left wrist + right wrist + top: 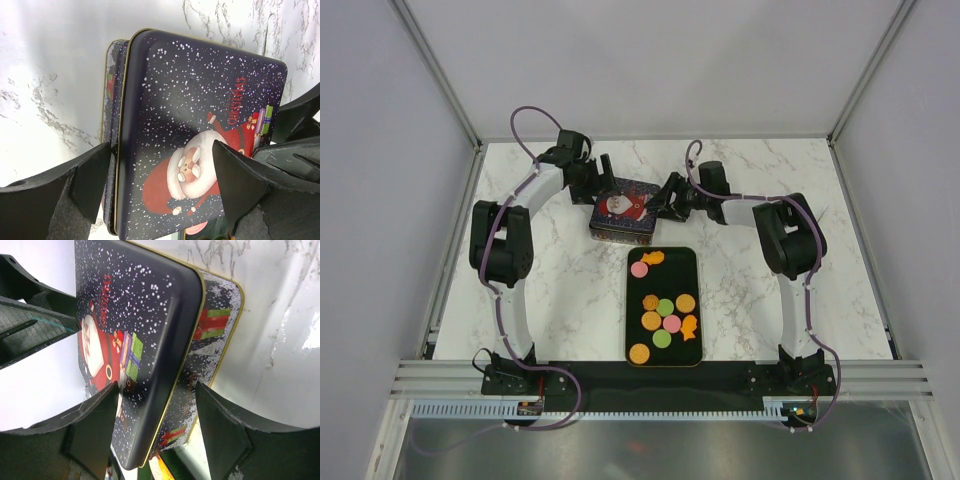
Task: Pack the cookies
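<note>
Several cookies (665, 308), round and fish-shaped, in orange, pink and green, lie on a black tray (692, 262). A dark blue Santa tin (620, 212) stands just behind the tray. Its lid (200, 115) sits shifted or tilted on the base (111, 75). My left gripper (607, 186) is open at the tin's back left corner. In the left wrist view my left gripper (162, 185) straddles the lid. My right gripper (666, 204) is open at the tin's right side. In the right wrist view my right gripper (157, 432) straddles the lid edge (182, 340) and base wall (215, 335). One pink cookie (197, 227) shows below the lid.
The marble table (560, 290) is walled by white panels at the back and sides. The arm bases stand on a black strip (660, 378) at the near edge.
</note>
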Controlling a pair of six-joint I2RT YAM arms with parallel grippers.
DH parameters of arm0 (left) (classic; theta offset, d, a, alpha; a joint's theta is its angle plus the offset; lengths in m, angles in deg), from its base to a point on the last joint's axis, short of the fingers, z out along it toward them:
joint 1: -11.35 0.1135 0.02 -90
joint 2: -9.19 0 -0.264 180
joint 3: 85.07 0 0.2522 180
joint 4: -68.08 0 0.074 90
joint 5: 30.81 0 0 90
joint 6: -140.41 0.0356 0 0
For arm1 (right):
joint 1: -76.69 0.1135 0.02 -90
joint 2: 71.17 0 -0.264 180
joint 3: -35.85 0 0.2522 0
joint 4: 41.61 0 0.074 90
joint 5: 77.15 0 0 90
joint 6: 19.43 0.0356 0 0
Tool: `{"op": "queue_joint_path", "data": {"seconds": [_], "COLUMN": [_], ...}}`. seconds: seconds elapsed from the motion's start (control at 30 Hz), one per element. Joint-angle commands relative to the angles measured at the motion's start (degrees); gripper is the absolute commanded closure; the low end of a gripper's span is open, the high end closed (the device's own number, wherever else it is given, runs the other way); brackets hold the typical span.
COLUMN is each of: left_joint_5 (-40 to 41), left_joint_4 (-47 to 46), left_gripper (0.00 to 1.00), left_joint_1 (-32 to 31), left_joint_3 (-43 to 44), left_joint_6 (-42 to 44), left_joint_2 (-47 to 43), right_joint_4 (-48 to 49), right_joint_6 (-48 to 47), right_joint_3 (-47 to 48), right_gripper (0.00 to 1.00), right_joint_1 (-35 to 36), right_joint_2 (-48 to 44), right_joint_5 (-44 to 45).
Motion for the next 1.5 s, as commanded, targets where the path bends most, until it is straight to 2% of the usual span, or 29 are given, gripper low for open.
{"op": "queue_joint_path", "data": {"seconds": [0.0, 0.17, 0.8, 1.47], "left_joint_5": [0.5, 2.0, 5.4, -2.4], "left_joint_4": [0.3, 0.0, 0.0, -3.0], "left_gripper": [0.11, 0.09, 0.07, 0.05], "left_joint_1": [-0.9, -0.9, -0.1, 1.7], "left_joint_3": [0.5, -0.5, -2.2, -13.3], "left_joint_6": [0.8, 0.8, 0.8, -2.4], "left_joint_2": [0.7, -0.9, -4.5, -10.6], "right_joint_4": [-5.4, -11.7, -18.4, -21.5], "right_joint_6": [-5.5, -8.9, -13.2, -16.2], "right_joint_3": [2.9, 5.1, 8.0, 9.1], "right_gripper": [0.30, 0.30, 0.30, 0.30], "right_joint_1": [1.5, 2.3, 3.3, 4.2], "right_joint_2": [-3.3, -4.2, -4.7, -5.4], "right_joint_5": [3.9, 7.8, 10.8, 12.3]}}
